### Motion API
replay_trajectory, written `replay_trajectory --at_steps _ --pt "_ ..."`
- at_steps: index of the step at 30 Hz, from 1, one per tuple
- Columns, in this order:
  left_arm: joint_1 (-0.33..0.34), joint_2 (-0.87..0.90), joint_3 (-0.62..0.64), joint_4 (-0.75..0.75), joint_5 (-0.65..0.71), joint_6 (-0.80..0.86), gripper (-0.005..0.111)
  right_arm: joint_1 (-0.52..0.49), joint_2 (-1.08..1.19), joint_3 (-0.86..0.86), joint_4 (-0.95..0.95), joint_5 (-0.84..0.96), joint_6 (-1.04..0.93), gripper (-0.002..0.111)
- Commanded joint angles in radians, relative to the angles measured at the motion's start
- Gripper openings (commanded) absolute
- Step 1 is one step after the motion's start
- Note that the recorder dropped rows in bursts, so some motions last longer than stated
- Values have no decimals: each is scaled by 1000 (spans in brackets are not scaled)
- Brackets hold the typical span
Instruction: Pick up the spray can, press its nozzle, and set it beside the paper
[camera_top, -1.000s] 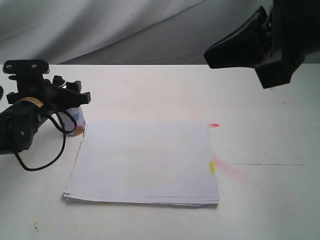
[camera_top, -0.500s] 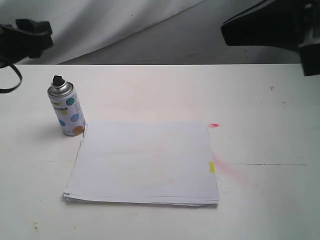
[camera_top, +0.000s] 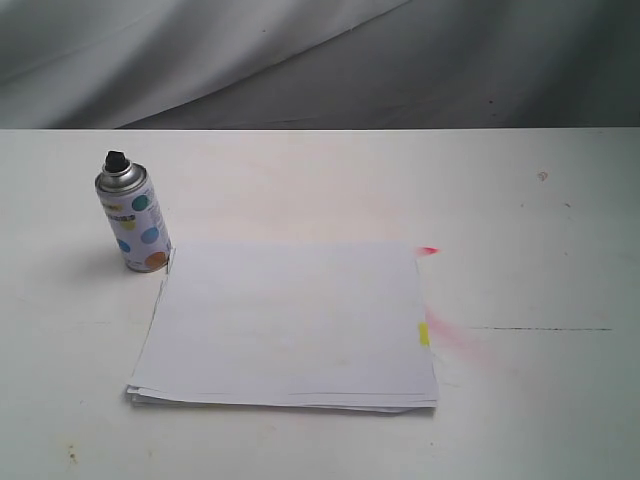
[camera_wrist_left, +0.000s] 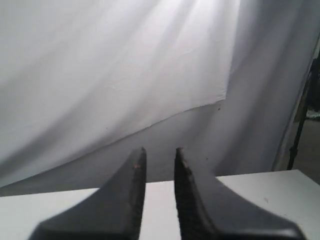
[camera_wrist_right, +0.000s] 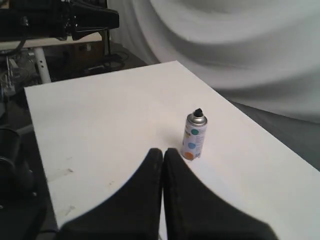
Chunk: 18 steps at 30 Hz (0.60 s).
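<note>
Right claw (camera_wrist_right: 163, 152), pressed together, hangs well apart from spray can (camera_wrist_right: 194, 135); left claw (camera_wrist_left: 160, 152) parted.

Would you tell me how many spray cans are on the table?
1. The can stands upright beside the paper's far left corner; none seems hidden.

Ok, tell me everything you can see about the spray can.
The can is a small metal aerosol: silver dome, black nozzle on top, white label with blue, teal and orange dots. It stands upright on the white table, by the far left corner of the paper in the exterior view; whether they touch is unclear. Nothing grips it.
</note>
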Motion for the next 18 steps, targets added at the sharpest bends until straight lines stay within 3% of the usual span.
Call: replay_trajectory --at_steps 1,6,10,12,15,18 --pt "-1 -173 74 6 22 7 0 -4 -126 2 27 62 71 0" --pt "-1 -314 222 -6 -41 5 0 -4 -232 116 8 -11 60 0" --pt "-1 -336 379 -84 -228 0 0 -4 -275 350 34 -218 -26 0" --pt "-1 -310 464 -148 -343 -2 0 -4 -265 524 180 -437 -205 0" --pt "-1 -252 516 -159 -372 -2 0 -4 -205 732 651 -699 -732 0" --pt "-1 -241 516 -159 -370 -2 0 -4 -158 782 802 -755 -858 0"
